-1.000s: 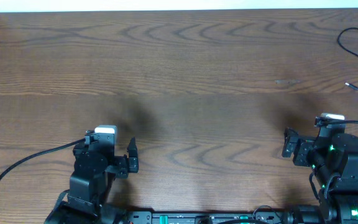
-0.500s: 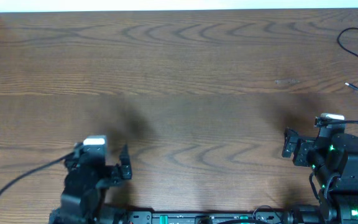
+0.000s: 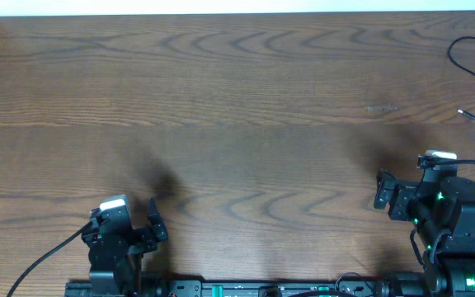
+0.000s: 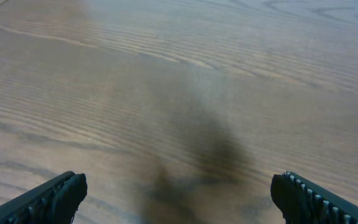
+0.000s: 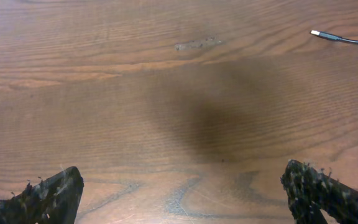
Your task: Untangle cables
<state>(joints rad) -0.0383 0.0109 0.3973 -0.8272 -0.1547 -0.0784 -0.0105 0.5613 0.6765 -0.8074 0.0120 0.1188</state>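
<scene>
- Near the far right corner of the table (image 3: 246, 82), a thin black cord (image 3: 449, 49) curves in a loose loop and runs off the right side of the overhead view.
- Just nearer along the right edge lies a small plug end (image 3: 462, 112) on a thin black lead. Whether this lead belongs to the same cord as the loop cannot be told.
- Along the near edge, toward the right corner, the right gripper (image 3: 406, 175) sits well above the wood with its jaws spread wide and nothing between them.
- From the right wrist view, the right gripper (image 5: 182, 193) shows only bare wood and shadow between its fingers (image 5: 319, 186). The plug end (image 5: 316, 32) lies well ahead of them and off to the right, apart from both.
- A pale scuff (image 5: 197, 44) marks the wood ahead of that gripper, to the left of the plug.
- Toward the near left corner, the left gripper (image 3: 130, 219) is also spread wide and holds nothing. It lies well apart from the cord, which is across the table from it.
- From the left wrist view, the left gripper (image 4: 182, 202) has only wood grain and a dark shadow between its fingers (image 4: 55, 196).
- A thicker arm cable (image 3: 44, 257) trails from the left arm toward the near left corner.
</scene>
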